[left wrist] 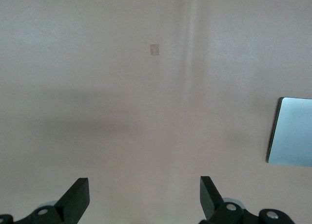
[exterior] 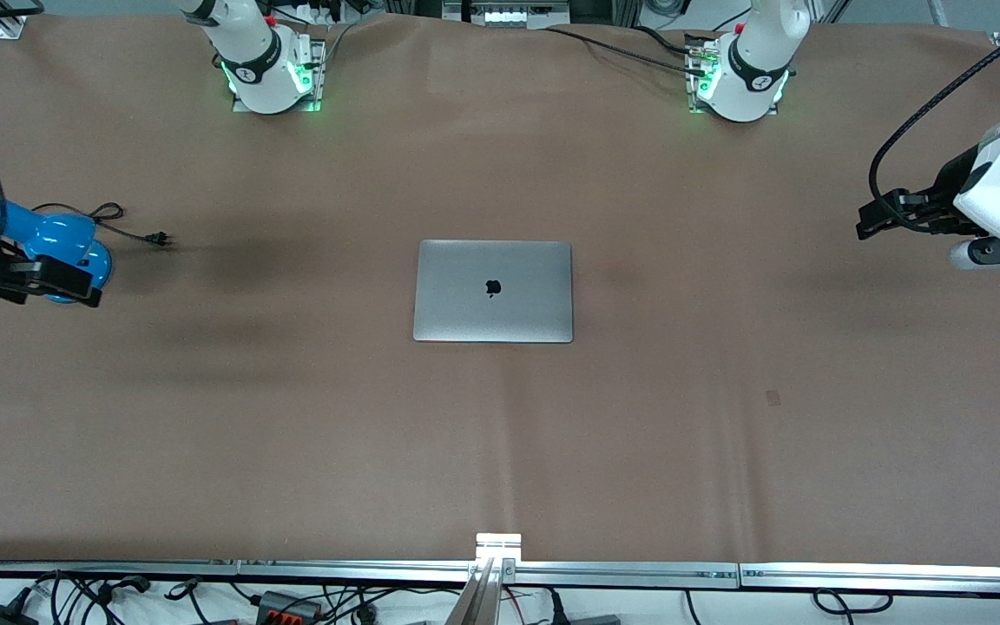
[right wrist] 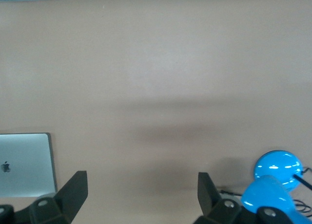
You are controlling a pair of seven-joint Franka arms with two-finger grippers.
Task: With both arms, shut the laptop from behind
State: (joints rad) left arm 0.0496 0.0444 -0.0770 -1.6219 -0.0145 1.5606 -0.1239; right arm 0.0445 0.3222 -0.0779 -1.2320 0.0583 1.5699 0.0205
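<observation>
The space-grey laptop (exterior: 493,291) lies shut and flat in the middle of the brown table, its lid with the black apple logo facing up. Part of it shows in the left wrist view (left wrist: 292,131) and in the right wrist view (right wrist: 24,163). My left gripper (exterior: 871,219) hangs open and empty over the left arm's end of the table, well away from the laptop; its fingers stand wide apart in the left wrist view (left wrist: 144,182). My right gripper (exterior: 75,282) is open and empty over the right arm's end, above a blue lamp; it also shows in the right wrist view (right wrist: 141,177).
A blue lamp (exterior: 57,243) with a black cable and plug (exterior: 131,227) sits at the right arm's end, also in the right wrist view (right wrist: 273,177). A small dark patch (exterior: 773,398) marks the table cover. A metal rail (exterior: 500,569) runs along the table edge nearest the front camera.
</observation>
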